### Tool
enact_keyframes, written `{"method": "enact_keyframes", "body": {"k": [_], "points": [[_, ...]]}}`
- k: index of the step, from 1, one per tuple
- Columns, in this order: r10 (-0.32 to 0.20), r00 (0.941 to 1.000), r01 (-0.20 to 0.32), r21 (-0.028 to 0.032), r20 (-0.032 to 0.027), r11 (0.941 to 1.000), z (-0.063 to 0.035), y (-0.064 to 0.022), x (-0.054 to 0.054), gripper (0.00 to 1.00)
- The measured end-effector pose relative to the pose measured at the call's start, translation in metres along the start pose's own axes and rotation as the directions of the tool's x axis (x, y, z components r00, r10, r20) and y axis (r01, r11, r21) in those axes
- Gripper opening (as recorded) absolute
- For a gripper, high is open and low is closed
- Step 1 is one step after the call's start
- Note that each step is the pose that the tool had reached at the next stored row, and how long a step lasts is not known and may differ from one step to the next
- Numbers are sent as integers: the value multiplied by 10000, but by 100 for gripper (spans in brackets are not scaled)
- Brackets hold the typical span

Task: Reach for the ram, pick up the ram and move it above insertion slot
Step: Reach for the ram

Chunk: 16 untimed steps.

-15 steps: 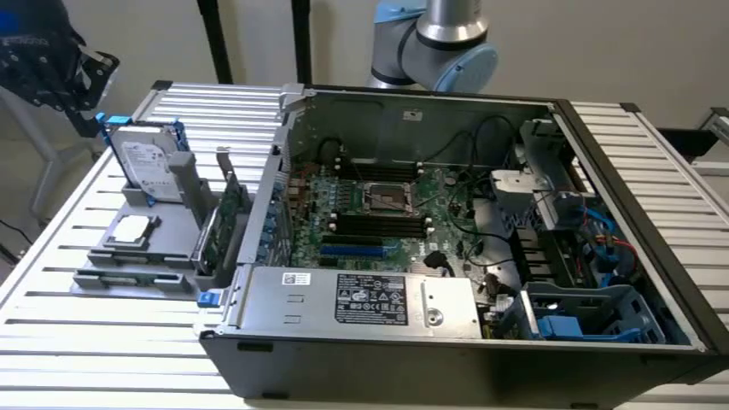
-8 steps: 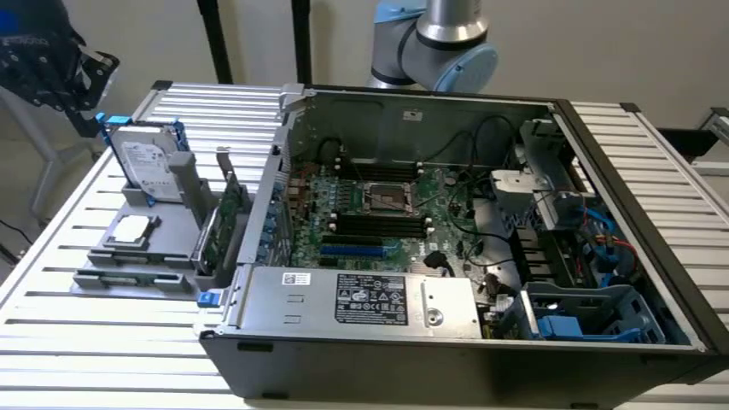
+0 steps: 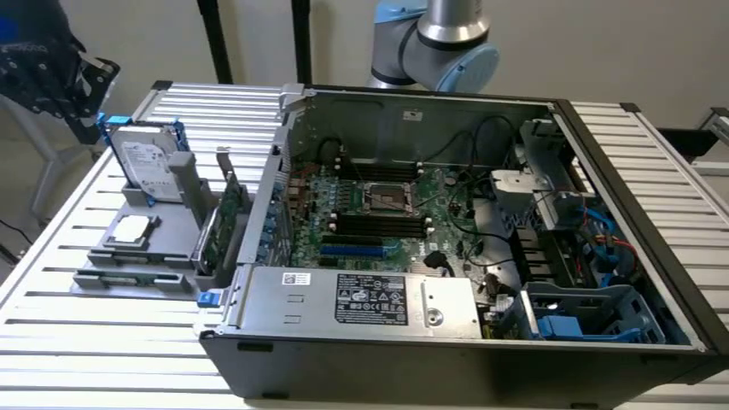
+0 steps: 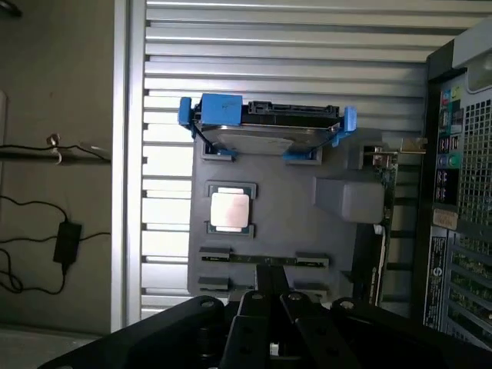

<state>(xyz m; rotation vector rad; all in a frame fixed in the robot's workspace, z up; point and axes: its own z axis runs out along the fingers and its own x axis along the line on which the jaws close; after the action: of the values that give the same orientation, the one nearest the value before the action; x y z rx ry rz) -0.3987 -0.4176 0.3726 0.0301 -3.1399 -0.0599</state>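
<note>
Slatted aluminium worktop (image 3: pixel 102 367) carries an open computer case (image 3: pixel 341 363) at its near edge, the silver power supply (image 3: pixel 364 299) nearest and the motherboard (image 3: pixel 445 201) behind it. Toward the worktop's edge at the exterior view's left sits a grey holder (image 3: pixel 108 256). The ram (image 3: pixel 131 280) stands on edge in the clips at the holder's near end, with a processor chip (image 3: pixel 133 229) behind it and a hard drive (image 3: pixel 148 162) in a blue caddy upright at the far end. A green expansion card (image 3: pixel 231 205) stands between holder and case. In the wrist view the hand (image 4: pixel 270 301) is clenched, fingers pressed together with nothing between them, directly over the ram; whether it touches I cannot tell. Beyond the far edge rises the robot arm (image 3: pixel 450 47).
</note>
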Motion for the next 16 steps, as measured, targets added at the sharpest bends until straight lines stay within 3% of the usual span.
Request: {"method": "enact_keyframes", "body": {"k": [12,16], "points": [[1,10000,-1,-1,1,10000,58,-432,-94,11],[1,10000,-1,0,-1,10000,63,-498,-100,11]]}}
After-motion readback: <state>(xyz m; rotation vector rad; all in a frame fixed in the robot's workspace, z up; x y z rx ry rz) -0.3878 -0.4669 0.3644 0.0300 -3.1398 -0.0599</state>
